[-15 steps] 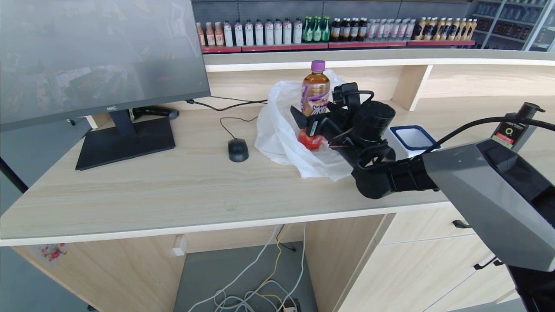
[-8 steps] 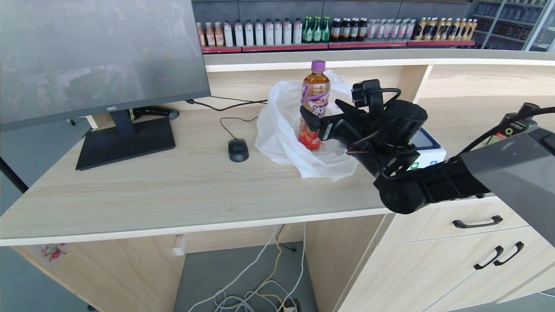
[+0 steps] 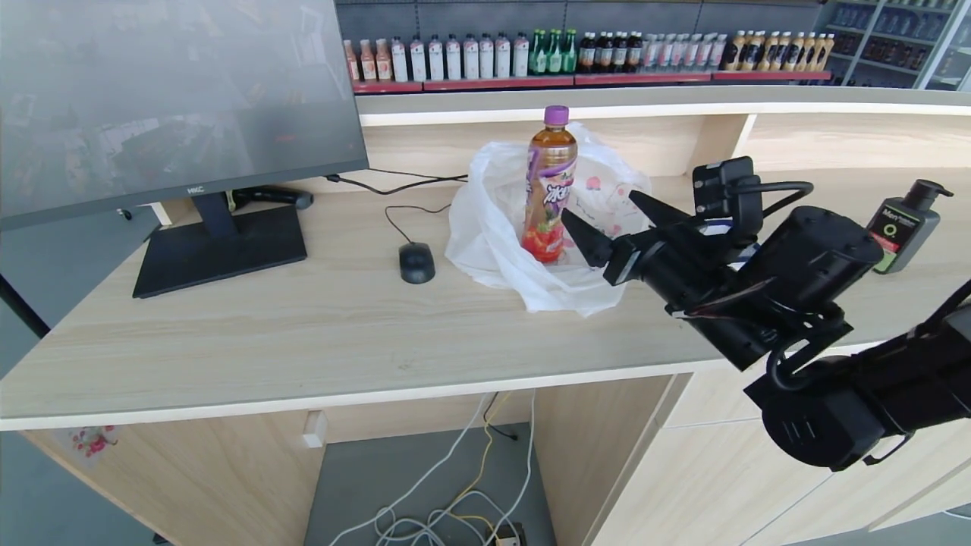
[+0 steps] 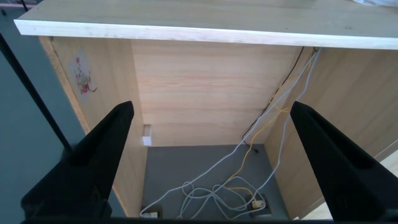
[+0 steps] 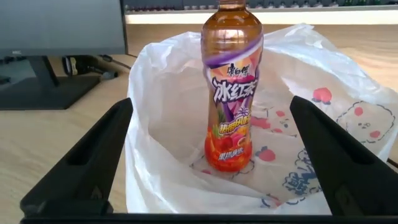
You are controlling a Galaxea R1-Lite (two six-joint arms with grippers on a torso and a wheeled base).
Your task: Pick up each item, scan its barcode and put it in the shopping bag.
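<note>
my right pincer (image 3: pixel 599 206) hung spread, empty, just before the shopping bag (image 3: pixel 493 227) near the counter's (image 3: pixel 303 326) far edge; the bottle (image 3: pixel 551 189) stood upright inside, its purple label's print plain from that wrist. my left pincer (image 4: pixel 211 155), spread too, faced cables (image 4: pixel 214 194) beneath the counter.

The black right arm (image 3: pixel 834 379) stretches in from the near right, its black two-finger right gripper (image 3: pixel 599 208) spread wide, pointing left. The black left gripper (image 4: pixel 211 106) is held low, its jaws wide apart.
</note>
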